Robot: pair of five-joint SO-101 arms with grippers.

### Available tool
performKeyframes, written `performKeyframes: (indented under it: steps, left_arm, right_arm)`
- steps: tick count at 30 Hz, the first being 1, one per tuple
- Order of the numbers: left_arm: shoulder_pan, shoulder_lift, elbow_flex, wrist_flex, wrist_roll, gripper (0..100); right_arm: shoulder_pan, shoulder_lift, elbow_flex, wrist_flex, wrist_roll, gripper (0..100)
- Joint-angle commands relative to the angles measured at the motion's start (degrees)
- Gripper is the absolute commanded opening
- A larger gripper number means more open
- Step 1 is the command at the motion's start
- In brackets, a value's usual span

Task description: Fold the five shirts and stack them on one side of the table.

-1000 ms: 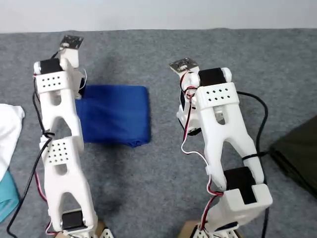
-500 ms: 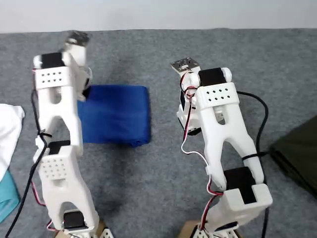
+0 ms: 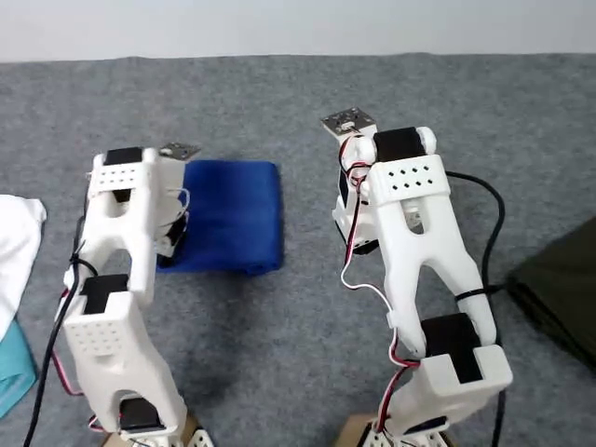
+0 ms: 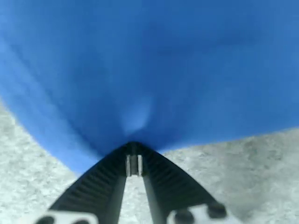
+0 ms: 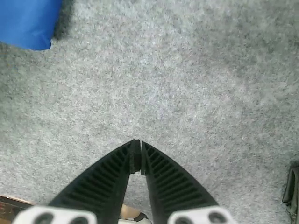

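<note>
A folded blue shirt (image 3: 233,219) lies flat on the grey cloth-covered table (image 3: 279,354), between the two arms. My left gripper (image 4: 134,154) is shut, its tips resting at the edge of the blue shirt (image 4: 154,65), where the cloth shows a small dimple just ahead of them. From above, this gripper (image 3: 175,237) is at the shirt's left side. My right gripper (image 5: 140,156) is shut with nothing in it, hanging over bare grey table to the right of the shirt, whose corner (image 5: 25,21) appears farther off.
A white shirt (image 3: 19,242) and a teal one (image 3: 11,372) lie at the left edge. A dark olive shirt (image 3: 559,298) lies at the right edge, and its dark edge (image 5: 293,186) also shows past my right gripper. A pale wall (image 3: 279,23) runs behind the table.
My left arm has drawn back from the far left corner of the blue shirt toward the near side, along its left edge. The shirt and the right arm have stayed put.
</note>
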Motion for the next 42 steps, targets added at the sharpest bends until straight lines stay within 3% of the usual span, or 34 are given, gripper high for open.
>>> performKeyframes:
  steps: [1, 12, 21, 23, 26, 30, 33, 42]
  left_arm:
    - [-0.7, -4.4, -0.04, -0.79, -0.62, 0]
    - [-1.05, -4.92, -12.79, 8.44, -4.75, 0]
    - [0.26, -22.95, -11.03, 8.35, -6.42, 0]
    - [-0.18, -26.9, -9.8, 8.26, -6.33, 0]
    - [-3.34, -31.56, -6.81, 8.26, -6.24, 0]
    - [-9.93, -35.6, -1.01, 8.18, -4.31, 0]
    - [-16.09, -37.8, 2.24, 8.18, -3.69, 0]
    - [-30.59, -42.81, 9.01, 8.18, -3.87, 0]
  right_arm:
    - [0.13, -2.95, -0.26, 1.71, -0.35, 1.0]
    - [0.13, -2.95, -0.26, 1.63, -0.35, 1.0]
    - [-0.22, -2.95, -0.62, 1.36, -0.7, 1.4]
    - [-1.36, -2.86, -0.62, -0.57, -4.57, 1.5]
    - [-4.26, -2.33, -0.62, -4.35, -13.54, 3.3]
    - [-8.92, 2.95, -0.79, -7.96, -22.07, 15.2]
    - [-11.82, 8.75, -3.96, -9.01, -28.84, 15.9]
    - [-17.63, 26.59, -25.23, -10.68, -31.21, 14.7]
